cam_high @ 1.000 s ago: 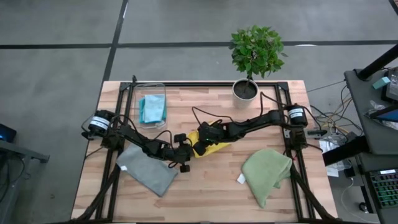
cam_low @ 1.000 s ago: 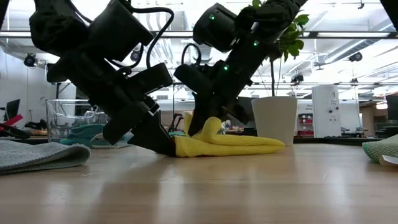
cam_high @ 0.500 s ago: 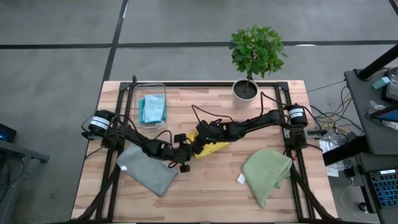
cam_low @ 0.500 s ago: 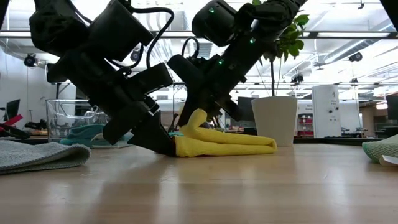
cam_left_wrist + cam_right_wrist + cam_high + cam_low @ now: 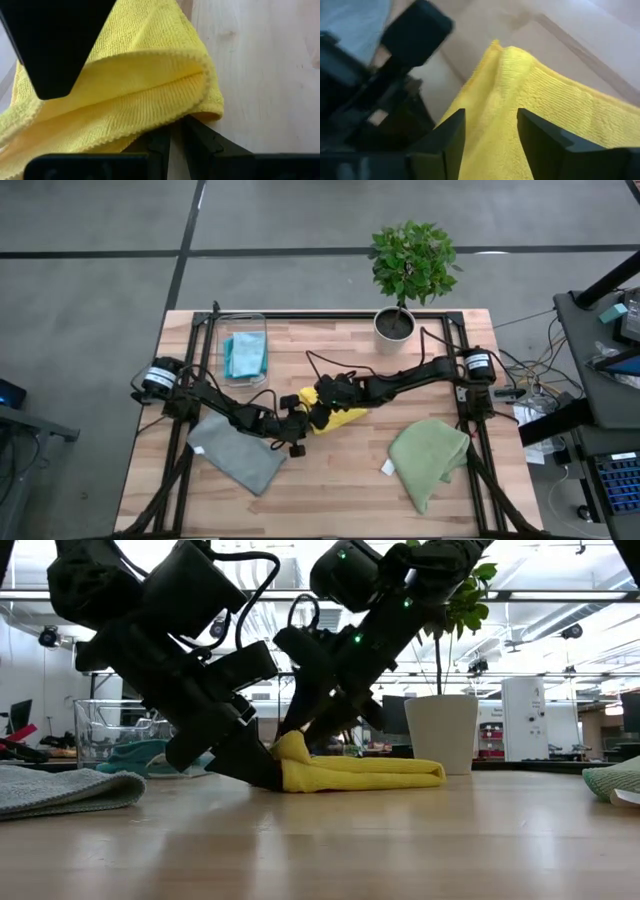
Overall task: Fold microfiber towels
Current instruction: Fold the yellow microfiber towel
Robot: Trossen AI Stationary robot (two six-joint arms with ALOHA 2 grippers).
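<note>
The yellow towel (image 5: pixel 355 775) lies folded mid-surface. The left claw (image 5: pixel 262 772) is clenched on its near corner, apparently pinning that end in place. The right claw (image 5: pixel 490 137) stands released astride the upper layer, apparently laying it down.
</note>
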